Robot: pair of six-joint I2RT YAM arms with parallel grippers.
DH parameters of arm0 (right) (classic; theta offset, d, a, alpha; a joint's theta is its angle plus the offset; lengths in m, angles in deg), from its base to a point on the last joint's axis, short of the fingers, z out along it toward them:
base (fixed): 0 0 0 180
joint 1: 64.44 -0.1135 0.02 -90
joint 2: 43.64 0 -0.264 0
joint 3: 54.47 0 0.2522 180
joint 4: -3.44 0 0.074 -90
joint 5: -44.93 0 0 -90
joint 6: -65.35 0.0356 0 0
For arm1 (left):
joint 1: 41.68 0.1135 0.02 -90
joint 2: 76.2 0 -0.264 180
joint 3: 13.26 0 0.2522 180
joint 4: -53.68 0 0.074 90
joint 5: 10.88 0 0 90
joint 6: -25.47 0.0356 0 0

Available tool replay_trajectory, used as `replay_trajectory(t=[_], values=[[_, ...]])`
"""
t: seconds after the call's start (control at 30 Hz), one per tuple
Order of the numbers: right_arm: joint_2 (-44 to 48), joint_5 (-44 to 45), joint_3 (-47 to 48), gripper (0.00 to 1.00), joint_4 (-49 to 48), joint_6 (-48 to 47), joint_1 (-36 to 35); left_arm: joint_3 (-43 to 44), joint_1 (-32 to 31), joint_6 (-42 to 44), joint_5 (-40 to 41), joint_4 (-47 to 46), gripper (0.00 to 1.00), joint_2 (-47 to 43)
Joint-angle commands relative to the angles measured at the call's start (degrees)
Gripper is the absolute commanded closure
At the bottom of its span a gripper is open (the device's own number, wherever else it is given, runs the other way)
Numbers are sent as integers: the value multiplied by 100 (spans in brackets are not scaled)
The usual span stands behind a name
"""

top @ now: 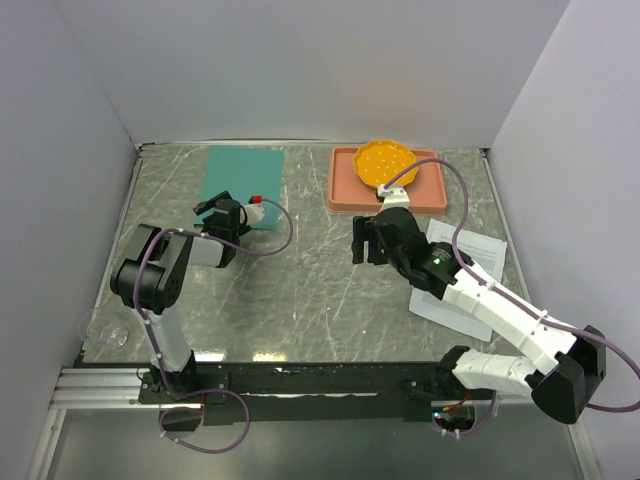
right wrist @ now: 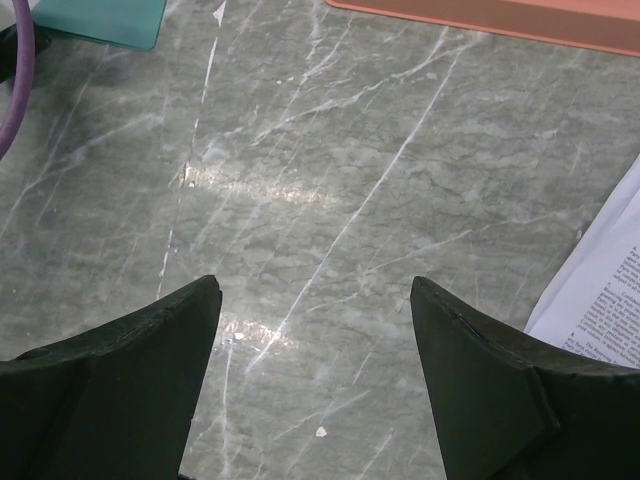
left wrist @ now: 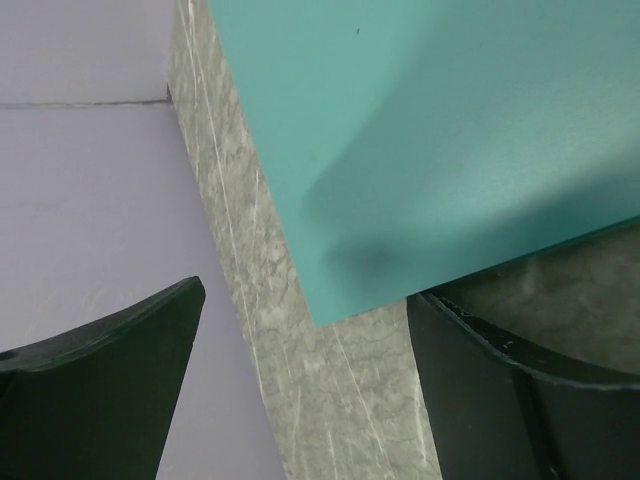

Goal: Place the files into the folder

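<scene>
The teal folder (top: 241, 178) lies shut and flat at the back left of the table. My left gripper (top: 222, 209) is open at its near left corner. In the left wrist view the folder (left wrist: 430, 130) fills the upper right, and its corner points between the fingers of the left gripper (left wrist: 310, 330). The right finger (left wrist: 500, 400) sits at the folder's near edge, seemingly just under it. The files (top: 468, 268), white printed sheets, lie at the right, partly under my right arm. My right gripper (top: 364, 240) is open and empty over bare table (right wrist: 315, 300); the files' edge (right wrist: 605, 290) is to its right.
A salmon-pink tray (top: 345, 190) holding an orange bowl (top: 386, 162) stands at the back centre-right; its edge shows in the right wrist view (right wrist: 500, 12). A clear plastic object (top: 105, 331) lies at the near left edge. Grey walls enclose the table on three sides.
</scene>
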State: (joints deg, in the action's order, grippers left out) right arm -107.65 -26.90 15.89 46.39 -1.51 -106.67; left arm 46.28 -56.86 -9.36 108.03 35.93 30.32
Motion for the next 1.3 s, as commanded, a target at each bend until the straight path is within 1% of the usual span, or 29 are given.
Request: replay_trajectory(t=[0.0, 0.17, 0.37, 0.63, 0.73, 0.8, 0.87, 0.9, 0.93, 0.97, 1.0, 1.03, 1.07, 1.1, 1.13, 1.2, 1.23, 1.27], values=[[-50, 81, 202, 16, -133, 77, -30, 186, -108, -51, -69, 48, 11, -430], [-121, 81, 238, 17, -133, 77, -30, 159, -117, 229, 62, -294, 10, -281], [-33, 151, 203, 17, -107, 60, -30, 238, -117, 379, 203, -567, 10, 105], [169, 195, 62, 20, -177, 77, -39, 607, -143, 169, 378, -830, 12, 474], [222, 195, 36, 22, -177, 112, -30, 739, -169, 55, 501, -1067, 13, 642], [274, 187, 9, 23, -177, 121, -39, 809, -187, 11, 624, -1392, 15, 738], [319, 187, -35, 25, -203, 130, -21, 880, -196, -51, 757, -1603, 19, 774], [362, 187, -44, 27, -203, 130, -39, 924, -196, -86, 774, -1622, 22, 765], [380, 187, -70, 29, -229, 121, -39, 933, -196, -191, 792, -1604, 34, 713], [415, 187, -79, 30, -238, 121, -30, 959, -196, -261, 775, -1543, 43, 686], [433, 178, -79, 31, -247, 112, -30, 1029, -205, -358, 774, -1290, 52, 642], [442, 178, -88, 33, -247, 104, -30, 1056, -205, -567, 766, -1192, 70, 538], [468, 178, -96, 34, -265, 112, -39, 1073, -205, -657, 748, -1087, 79, 476], [468, 160, -105, 35, -291, 104, -30, 1100, -205, -753, 757, -894, 94, 414], [459, 151, -114, 35, -291, 103, -39, 1126, -205, -972, 748, -718, 99, 248], [416, 151, -123, 36, -317, 103, -30, 1205, -205, -1297, 617, -218, 99, 19], [389, 143, -131, 36, -326, 130, -39, 1197, -205, -1647, 538, 289, 99, -269], [346, 143, -132, 36, -344, 139, -30, 1223, -205, -1842, 441, 581, 99, -446]])
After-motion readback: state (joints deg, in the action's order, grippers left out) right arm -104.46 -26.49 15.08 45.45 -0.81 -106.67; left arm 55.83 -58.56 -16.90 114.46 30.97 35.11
